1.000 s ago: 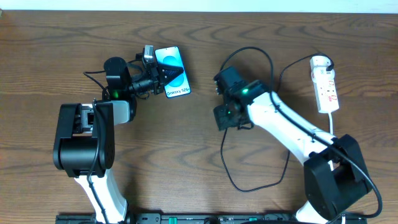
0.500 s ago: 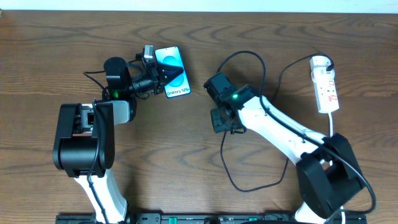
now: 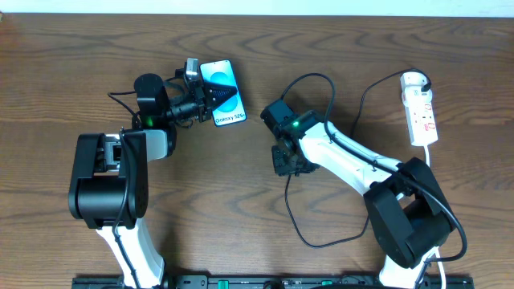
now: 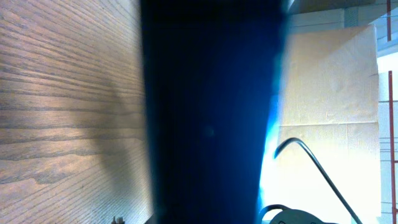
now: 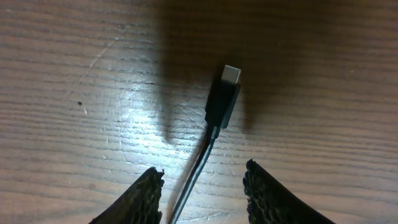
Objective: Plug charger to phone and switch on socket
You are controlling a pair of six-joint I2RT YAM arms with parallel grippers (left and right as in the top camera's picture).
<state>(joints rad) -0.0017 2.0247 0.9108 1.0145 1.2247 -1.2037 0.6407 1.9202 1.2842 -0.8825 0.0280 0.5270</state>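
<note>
The phone point(image 3: 223, 92), with its cyan-and-white screen up, is held up above the back left of the table. My left gripper point(image 3: 207, 98) is shut on its left edge. In the left wrist view the phone point(image 4: 208, 112) fills the middle as a dark blue blur. The charger's black cable point(image 3: 321, 233) loops over the table. Its small connector point(image 5: 222, 96) lies flat on the wood just ahead of my right gripper point(image 5: 202, 190). That gripper is open, with the cable point(image 5: 196, 177) running between its fingers untouched. In the overhead view my right gripper point(image 3: 287, 160) hovers at the table's middle. The socket point(image 3: 420, 108) lies at the far right.
The power strip's white cord point(image 3: 430, 160) runs down the right side behind my right arm. The black cable arcs back toward the strip point(image 3: 365, 92). Bare wood lies between the phone and my right gripper.
My right arm has swung a little to the left, and the cable loop behind it has tightened. The left arm and the phone have not moved.
</note>
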